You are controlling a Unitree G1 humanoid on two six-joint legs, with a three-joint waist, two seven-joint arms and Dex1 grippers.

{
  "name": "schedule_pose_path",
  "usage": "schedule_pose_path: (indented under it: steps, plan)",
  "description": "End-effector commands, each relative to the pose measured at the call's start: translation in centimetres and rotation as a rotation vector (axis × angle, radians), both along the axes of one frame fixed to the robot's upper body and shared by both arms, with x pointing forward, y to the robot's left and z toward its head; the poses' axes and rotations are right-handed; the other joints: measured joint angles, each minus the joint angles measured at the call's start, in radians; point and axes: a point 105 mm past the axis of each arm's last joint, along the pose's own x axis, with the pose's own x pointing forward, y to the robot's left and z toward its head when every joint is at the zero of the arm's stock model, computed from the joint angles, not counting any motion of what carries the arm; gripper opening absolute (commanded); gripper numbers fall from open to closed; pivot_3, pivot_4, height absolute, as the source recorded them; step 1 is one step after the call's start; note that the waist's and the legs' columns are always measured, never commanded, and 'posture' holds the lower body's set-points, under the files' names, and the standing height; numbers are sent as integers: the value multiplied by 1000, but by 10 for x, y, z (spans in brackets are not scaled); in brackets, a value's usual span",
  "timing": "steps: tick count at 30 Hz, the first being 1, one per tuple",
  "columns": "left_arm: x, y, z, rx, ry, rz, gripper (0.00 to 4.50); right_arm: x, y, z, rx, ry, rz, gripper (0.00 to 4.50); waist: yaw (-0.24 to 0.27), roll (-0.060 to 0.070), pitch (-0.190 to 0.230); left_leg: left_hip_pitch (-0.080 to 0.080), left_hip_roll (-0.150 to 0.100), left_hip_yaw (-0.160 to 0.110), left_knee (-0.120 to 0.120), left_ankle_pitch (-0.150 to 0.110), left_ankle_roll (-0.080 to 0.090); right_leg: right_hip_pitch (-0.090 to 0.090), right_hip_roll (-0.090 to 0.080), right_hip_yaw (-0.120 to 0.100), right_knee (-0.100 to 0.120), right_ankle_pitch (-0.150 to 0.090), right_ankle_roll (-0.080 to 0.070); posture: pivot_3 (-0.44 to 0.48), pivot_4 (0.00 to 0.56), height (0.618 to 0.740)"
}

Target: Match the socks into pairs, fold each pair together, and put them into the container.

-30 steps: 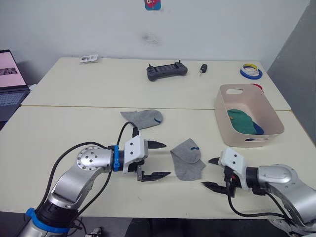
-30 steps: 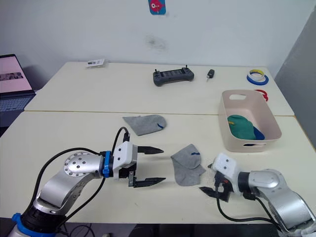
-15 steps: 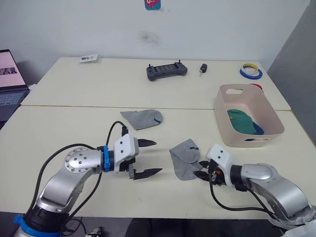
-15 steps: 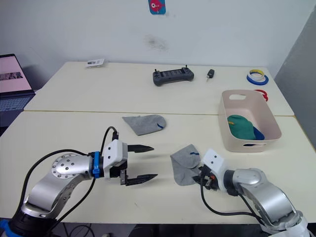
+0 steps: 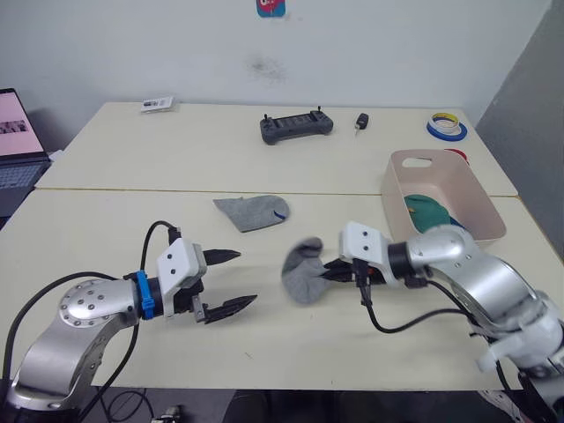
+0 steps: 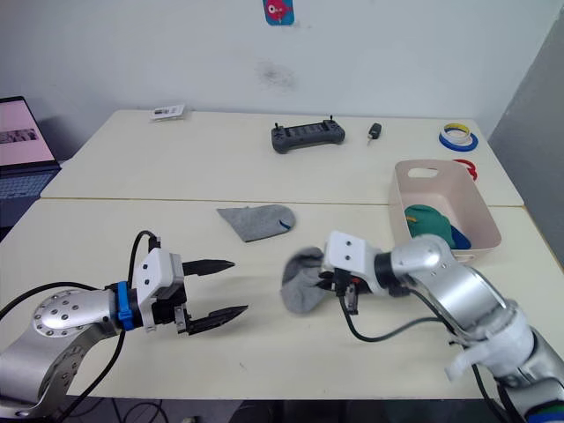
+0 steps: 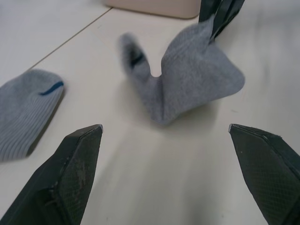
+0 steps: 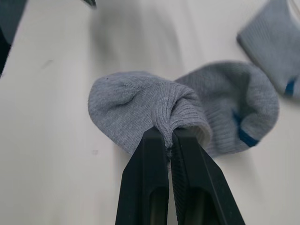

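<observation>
Evidently the grey pair is being matched: the right tool (image 6: 339,280) pinches one grey sock (image 6: 302,278), lifting it off the desk (image 6: 264,344), while the left tool (image 6: 222,286) waits spread wide. Next, lay it on the second grey sock (image 6: 259,220); the container (image 6: 445,214) holds the others.

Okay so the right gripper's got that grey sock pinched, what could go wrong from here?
1. The right gripper is shut on just a small bunch of the held sock, so it could slip free as it moves.
2. That sock hangs crumpled, not flat, which may make a neat match on the other grey sock hard.
3. The open left gripper sits close by, so the two arms might bump if both close in.
</observation>
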Motion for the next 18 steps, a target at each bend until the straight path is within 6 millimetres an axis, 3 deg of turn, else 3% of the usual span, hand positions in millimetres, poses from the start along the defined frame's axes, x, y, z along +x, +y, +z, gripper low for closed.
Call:
schedule_pose_path:
  steps: [1, 3, 5, 12, 18]
  plan:
    - [-4, 6, 13, -2, -45, 31, 4500, -3, 17, 17, 14, -69, 126, 17, 1, 0, 0, 0, 0, 0, 0, 0, 0, 0, 0, 0, 0, 0, 0, 0, 150, 740]
    - [-8, 12, 12, 6, -36, 54, 4500, -5, 20, 16, 17, -46, 151, 17, 5, 0, 0, 0, 0, -1, 0, 0, 0, 0, -1, -1, 0, 0, 0, 0, 150, 740]
    - [-11, 16, 10, 8, -24, 78, 4500, -2, 14, 3, -23, -35, 159, 17, 7, 0, 0, -1, -1, -1, 0, 0, 0, 0, -2, -1, -1, 0, 0, 0, 150, 740]
    - [-19, 33, 4, -10, 32, 156, 4500, 1, -30, -32, -151, 35, 132, 17, 4, 0, 0, 0, -1, 0, 0, 0, 0, 1, -3, -1, 0, 0, 0, 0, 150, 740]
    - [-9, 23, 5, -89, 74, 152, 4500, 14, -57, -49, -222, 31, 8, 17, 2, 0, 0, 0, -1, 0, 0, 0, 0, 1, -1, -1, 0, 0, 0, 0, 150, 740]
